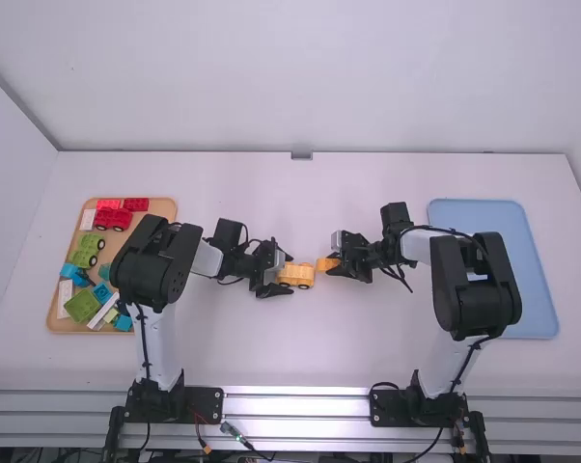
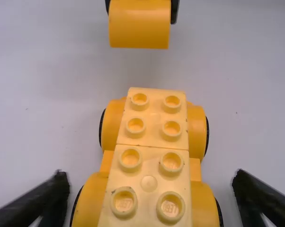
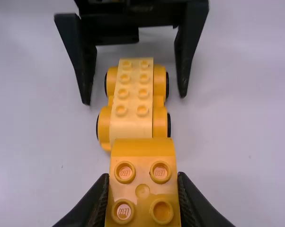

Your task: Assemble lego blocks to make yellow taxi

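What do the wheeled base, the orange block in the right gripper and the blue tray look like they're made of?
Wheeled base: hard molded plastic, satin, with crisp round studs.
Orange block in the right gripper: hard plastic too, slightly glossy, with soft highlights.
Blue tray: probably matte plastic, from its even colour; painted wood is possible.

Left wrist view: a yellow toy car chassis (image 2: 197, 203) on the white bench (image 2: 256, 94), its dark-rimmed wheels paired along both sides; two pale yellow blocks (image 2: 156, 184) lie end to end along its top, a seam between them, each bearing four round studs; the left gripper (image 1: 287, 274) stands open around the chassis, one blurred black finger on either side, both apart from it; beyond one end of the chassis, a smooth, rounded orange-yellow block (image 2: 139, 23) is held between the right gripper's (image 1: 335, 264) dark fingers, apart from the chassis.
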Motion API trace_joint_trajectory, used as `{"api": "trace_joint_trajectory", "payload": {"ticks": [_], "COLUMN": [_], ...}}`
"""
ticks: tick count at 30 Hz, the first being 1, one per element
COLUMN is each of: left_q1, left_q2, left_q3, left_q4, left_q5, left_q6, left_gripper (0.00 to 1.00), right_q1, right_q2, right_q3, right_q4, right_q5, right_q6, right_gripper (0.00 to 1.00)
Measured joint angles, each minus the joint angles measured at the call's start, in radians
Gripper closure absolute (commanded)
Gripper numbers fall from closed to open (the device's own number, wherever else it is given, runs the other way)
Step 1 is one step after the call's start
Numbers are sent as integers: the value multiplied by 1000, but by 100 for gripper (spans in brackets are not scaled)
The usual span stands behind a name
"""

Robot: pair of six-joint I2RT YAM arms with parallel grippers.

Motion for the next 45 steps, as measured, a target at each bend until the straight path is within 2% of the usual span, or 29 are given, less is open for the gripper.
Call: {"api": "trace_joint_trajectory", "payload": {"ticks": [7, 11, 17, 24, 31, 35, 45], "left_q1": [-4, -4, -3, -4, -4, -4, -4], "left_q2": [0, 0, 0, 0, 0, 0, 0], "left_q3": [0, 0, 0, 0, 0, 1, 2], "left_q4": [9, 9, 12, 12, 10, -1, -7], "left_q5": [-2, -7, -7, -7, -7, -2, 0], "left_q6": [-16, -17, -27, -34, -35, -34, -34], "left_gripper": [40, 45, 47, 48, 48, 48, 48], "right_q1": [57, 103, 153, 164, 169, 192, 204], "right_q2": [0, 0, 0, 0, 0, 0, 5], "right_q3": [0, -1, -12, -69, -119, -132, -134], "right_q4": [61, 134, 224, 272, 468, 491, 530], "right_q5": [-30, -30, -19, -18, 2, 23, 27], "right_q6": [43, 104, 178, 201, 305, 339, 360], "right_gripper": [91, 92, 93, 93, 96, 100, 100]}}
